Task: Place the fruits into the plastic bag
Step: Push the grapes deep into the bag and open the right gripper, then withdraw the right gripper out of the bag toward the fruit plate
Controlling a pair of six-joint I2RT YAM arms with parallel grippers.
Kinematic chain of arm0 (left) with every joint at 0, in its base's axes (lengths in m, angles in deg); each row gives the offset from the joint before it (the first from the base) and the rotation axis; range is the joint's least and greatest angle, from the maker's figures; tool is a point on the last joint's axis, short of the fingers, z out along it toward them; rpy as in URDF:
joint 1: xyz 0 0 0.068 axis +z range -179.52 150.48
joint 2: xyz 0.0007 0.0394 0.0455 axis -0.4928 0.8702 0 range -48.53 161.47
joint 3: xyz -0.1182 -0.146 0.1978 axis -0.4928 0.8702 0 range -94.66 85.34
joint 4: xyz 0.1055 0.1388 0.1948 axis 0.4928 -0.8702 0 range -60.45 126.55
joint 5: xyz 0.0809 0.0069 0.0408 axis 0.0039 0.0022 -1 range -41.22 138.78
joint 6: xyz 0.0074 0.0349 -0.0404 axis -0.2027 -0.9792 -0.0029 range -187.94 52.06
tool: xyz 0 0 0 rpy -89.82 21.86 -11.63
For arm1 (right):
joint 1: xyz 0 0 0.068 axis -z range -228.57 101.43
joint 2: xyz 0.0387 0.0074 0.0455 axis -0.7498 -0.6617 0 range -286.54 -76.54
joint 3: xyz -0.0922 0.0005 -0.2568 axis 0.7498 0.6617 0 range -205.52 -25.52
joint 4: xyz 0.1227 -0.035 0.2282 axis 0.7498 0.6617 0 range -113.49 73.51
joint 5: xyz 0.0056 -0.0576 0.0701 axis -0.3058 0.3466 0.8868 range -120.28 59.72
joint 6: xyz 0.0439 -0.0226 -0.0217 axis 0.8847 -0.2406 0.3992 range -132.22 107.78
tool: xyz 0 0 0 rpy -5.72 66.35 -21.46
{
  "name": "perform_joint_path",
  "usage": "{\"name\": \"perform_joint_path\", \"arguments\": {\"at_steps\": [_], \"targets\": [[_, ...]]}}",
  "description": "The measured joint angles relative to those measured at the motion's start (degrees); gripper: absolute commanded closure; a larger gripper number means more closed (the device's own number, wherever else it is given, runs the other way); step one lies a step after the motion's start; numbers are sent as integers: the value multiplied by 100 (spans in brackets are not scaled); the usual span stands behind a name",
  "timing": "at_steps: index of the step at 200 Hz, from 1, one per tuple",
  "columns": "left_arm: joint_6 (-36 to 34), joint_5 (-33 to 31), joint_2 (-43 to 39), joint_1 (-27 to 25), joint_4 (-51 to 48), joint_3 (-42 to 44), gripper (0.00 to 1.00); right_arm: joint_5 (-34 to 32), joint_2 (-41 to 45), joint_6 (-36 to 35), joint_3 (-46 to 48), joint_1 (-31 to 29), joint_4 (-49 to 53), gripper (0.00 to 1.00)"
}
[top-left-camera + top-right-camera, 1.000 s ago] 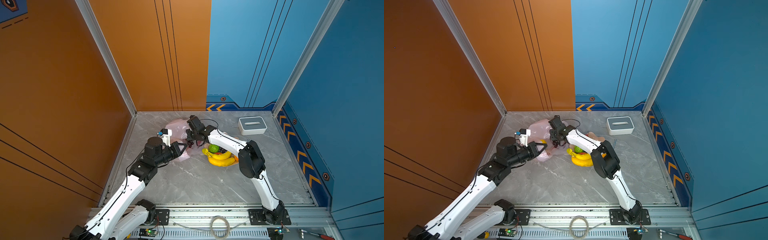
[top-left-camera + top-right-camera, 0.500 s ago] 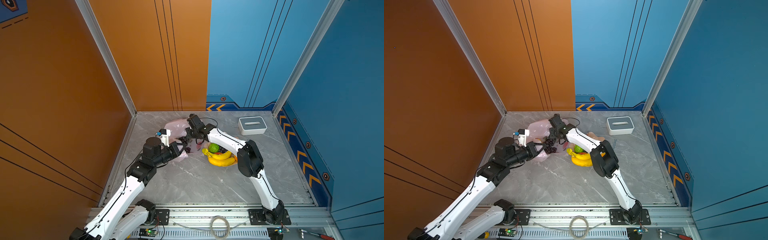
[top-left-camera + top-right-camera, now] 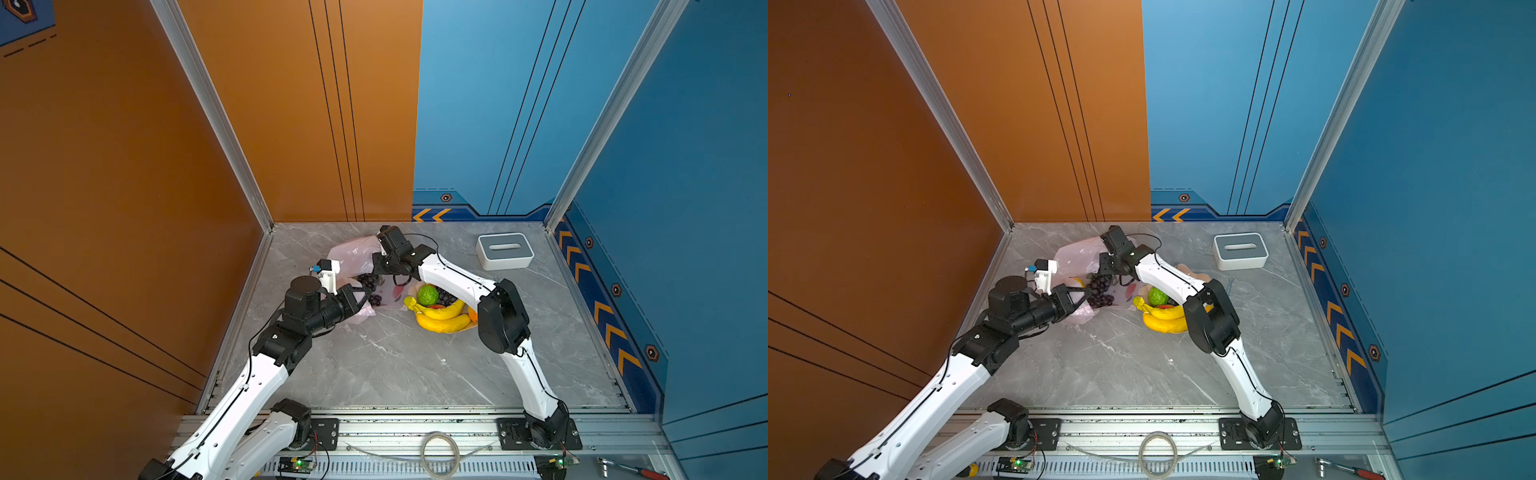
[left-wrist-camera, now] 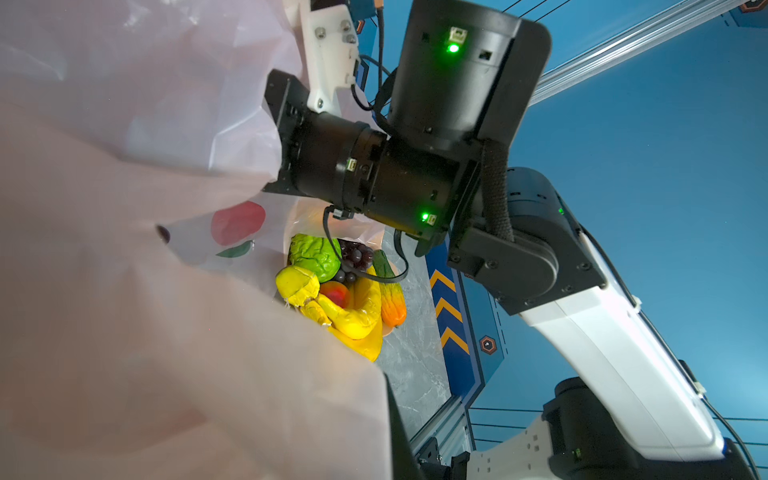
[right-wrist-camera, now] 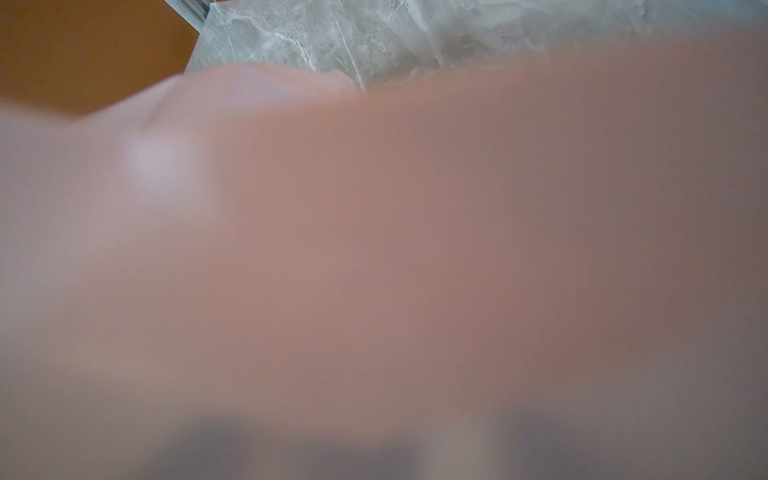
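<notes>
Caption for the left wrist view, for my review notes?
Pale-pink plastic bag fills the foreground; the right arm reaches behind it, toy fruits piled nearby.

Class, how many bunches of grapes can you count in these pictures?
2. One bunch lies at the bag's mouth; the other bunch sits in the bowl beside the lime. More may be hidden inside the bag.

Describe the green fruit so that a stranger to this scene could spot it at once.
On the grey marble tabletop, find the fruit pile lying just right of the pale-pink plastic bag in both top views. The green fruit sits at the pile's far edge, behind the yellow banana bunch; it is the only round, bumpy, bright green piece there.
</notes>
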Motion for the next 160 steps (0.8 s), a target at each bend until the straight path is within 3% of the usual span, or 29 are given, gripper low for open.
{"name": "perform_joint_path", "arguments": {"at_steps": [89,160], "targets": [[-2,7,-2,46,-2,39,100,2074,240,1182,227,518,0,14],[-4,17,-13,85,-7,101,100,3246,848,1718,970,562,39,14]]}}
